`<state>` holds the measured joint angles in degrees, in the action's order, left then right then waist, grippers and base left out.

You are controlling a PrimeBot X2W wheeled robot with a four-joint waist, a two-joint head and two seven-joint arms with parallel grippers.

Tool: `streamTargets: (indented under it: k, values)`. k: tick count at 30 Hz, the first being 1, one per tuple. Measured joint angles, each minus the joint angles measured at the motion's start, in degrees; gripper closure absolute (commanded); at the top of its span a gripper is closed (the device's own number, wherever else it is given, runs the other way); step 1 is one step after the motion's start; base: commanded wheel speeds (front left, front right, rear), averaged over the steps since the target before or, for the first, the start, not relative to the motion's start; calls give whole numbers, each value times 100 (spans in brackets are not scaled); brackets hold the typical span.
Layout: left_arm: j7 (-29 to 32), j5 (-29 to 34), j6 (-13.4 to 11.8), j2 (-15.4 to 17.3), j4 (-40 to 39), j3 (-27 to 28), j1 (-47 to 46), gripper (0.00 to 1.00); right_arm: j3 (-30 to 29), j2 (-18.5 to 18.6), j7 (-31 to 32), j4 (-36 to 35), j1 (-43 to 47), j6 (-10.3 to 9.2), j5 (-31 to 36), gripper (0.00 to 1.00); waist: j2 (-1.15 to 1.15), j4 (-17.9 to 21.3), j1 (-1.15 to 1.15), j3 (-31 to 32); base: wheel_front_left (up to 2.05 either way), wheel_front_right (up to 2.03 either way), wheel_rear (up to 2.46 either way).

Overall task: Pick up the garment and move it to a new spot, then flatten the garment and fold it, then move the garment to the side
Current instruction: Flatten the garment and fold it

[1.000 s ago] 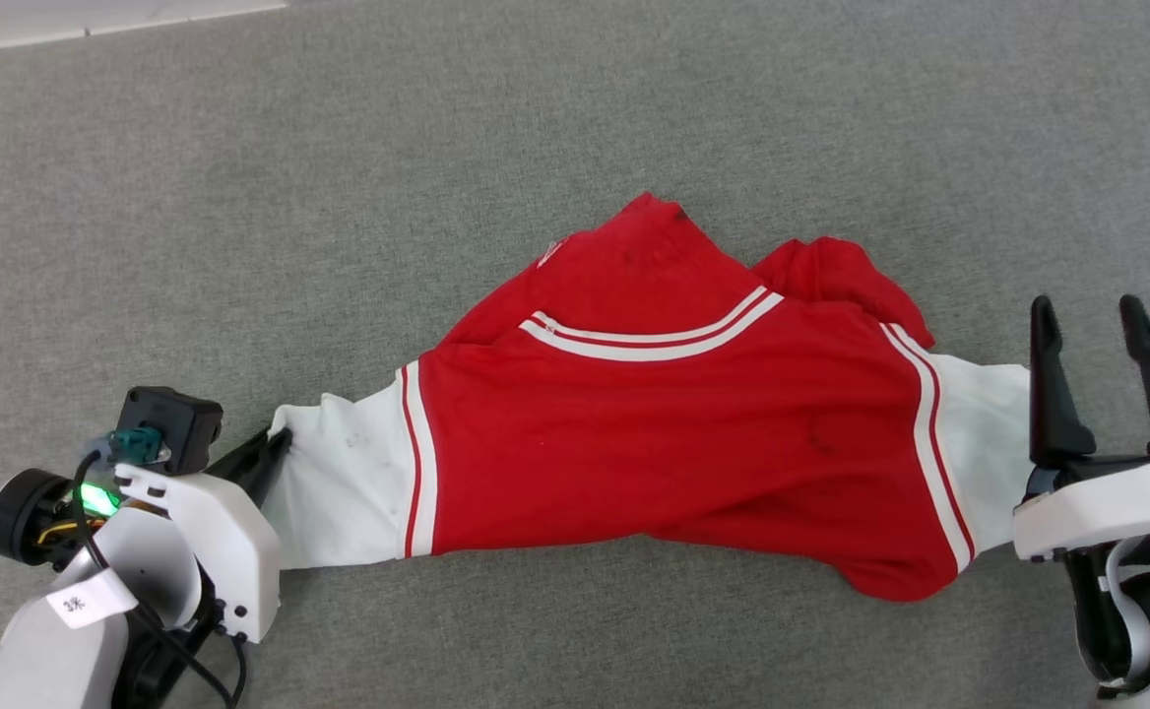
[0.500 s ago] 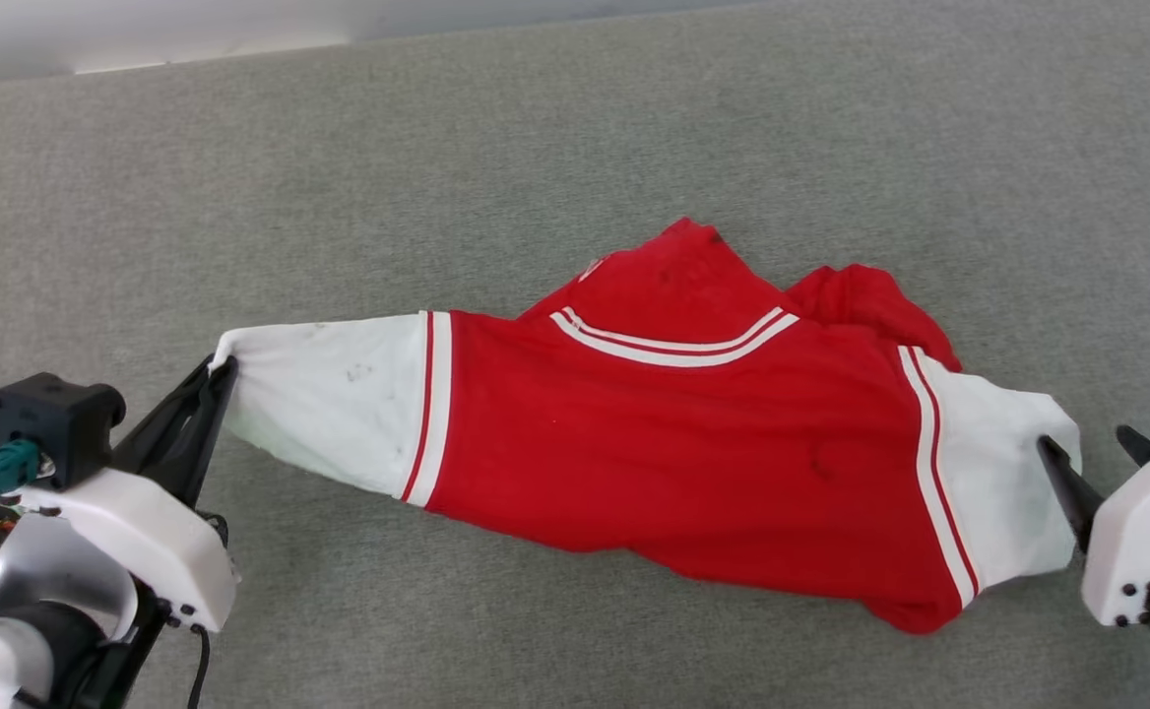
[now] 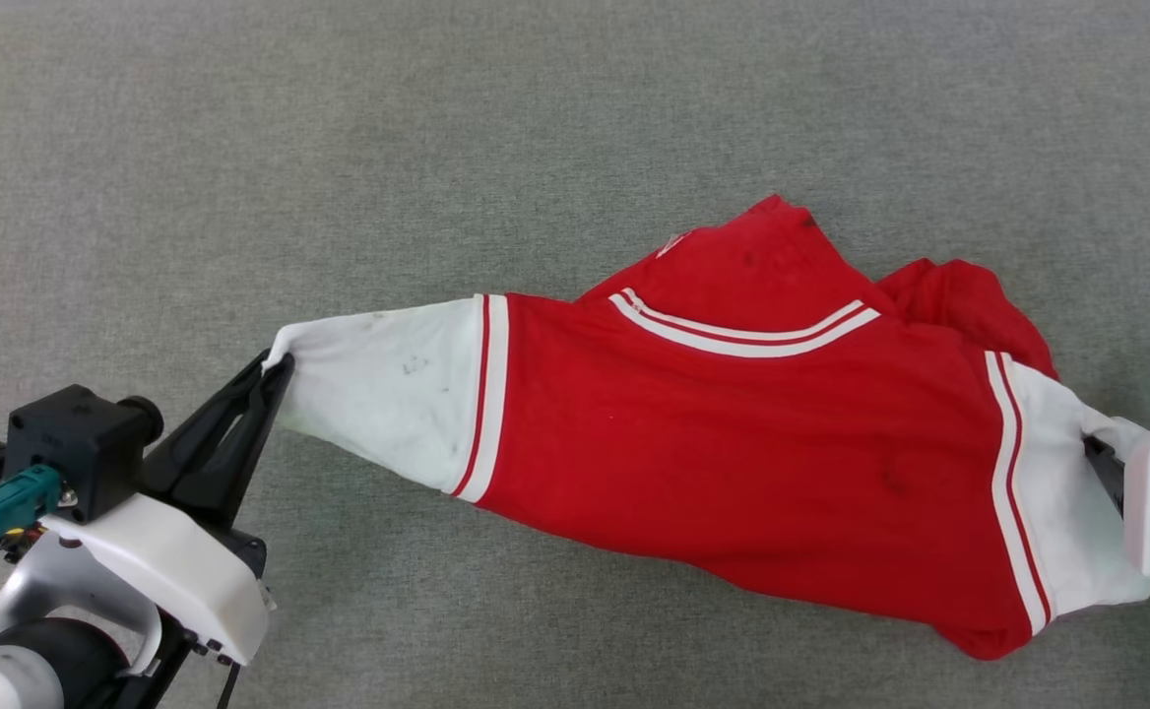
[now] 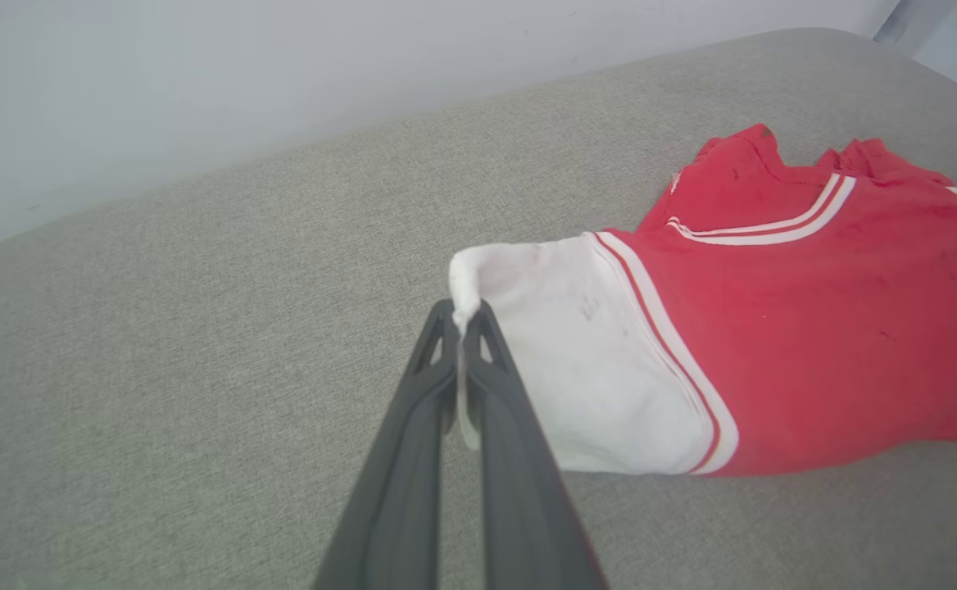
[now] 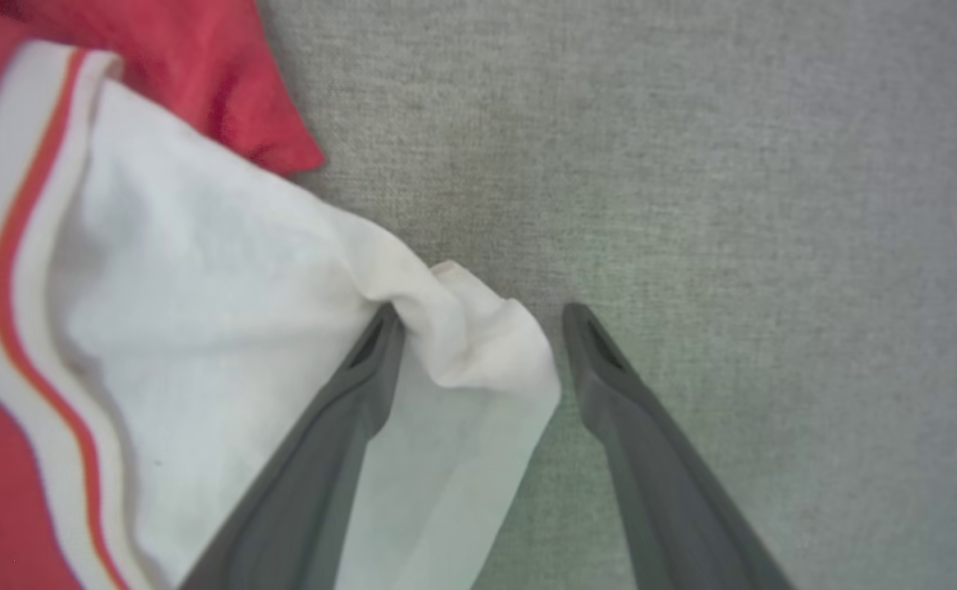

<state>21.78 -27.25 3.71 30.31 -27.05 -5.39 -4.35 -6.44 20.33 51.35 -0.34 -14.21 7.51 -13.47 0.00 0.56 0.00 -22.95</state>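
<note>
The left gripper (image 3: pixel 275 369) is pinching one white sleeve cuff of the garment (image 3: pixel 733 443) between closed fingers, while the right gripper (image 5: pixel 483 315) is standing wide open astride the other cuff, gripping nothing, the garment lying stretched across the grey fabric surface (image 3: pixel 536 118), its small white collar tag (image 3: pixel 673 243) showing too small to read.

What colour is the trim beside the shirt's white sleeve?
White and red stripes; the trim shows best in the left wrist view.

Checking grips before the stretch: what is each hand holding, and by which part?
Left hand is shut on the garment, pinching the cuff edge of one white sleeve. Right hand is open around the other cuff, holding nothing.
</note>
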Motion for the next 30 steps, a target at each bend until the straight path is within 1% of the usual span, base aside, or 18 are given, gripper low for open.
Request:
streamTargets:
  k: [8, 9, 10, 15, 20, 23, 30]
  values:
    - [-27, -11, 26, 5, 59, -66, -81, 100, 514, 310, 34, 402, 1, -47, -175, 0, 0, -154, -1, -147, 0, 0, 0]
    - [-32, -14, 29, 7, 75, -67, -87, 100, 577, 349, 8, 430, 0, -52, -183, 54, 0, -160, -1, -159, 0, 0, 0]
    - [-37, -14, 30, 10, 93, -68, -90, 100, 626, 387, -41, 466, -7, -54, -201, 100, 0, -163, -1, -170, 0, 0, 0]
    - [-85, -34, 32, 8, 218, -77, -93, 100, 783, 321, -401, 654, -58, -25, -323, 100, 0, -131, -1, -124, 0, 0, 0]
    - [-279, -40, 13, 1, 354, 36, -97, 100, 617, 321, -820, 722, -151, 3, -411, 100, 0, -55, -1, 50, 0, 0, 0]
    - [-455, -21, -25, 9, 379, 172, -105, 100, 413, 304, -1016, 568, -300, 3, -491, 100, 0, 10, 0, 198, 0, 0, 0]
    - [-898, 38, -154, 78, 212, 606, -213, 100, 76, 434, -1166, -274, -644, 2, -637, 100, 0, 219, 0, 611, 0, 0, 0]
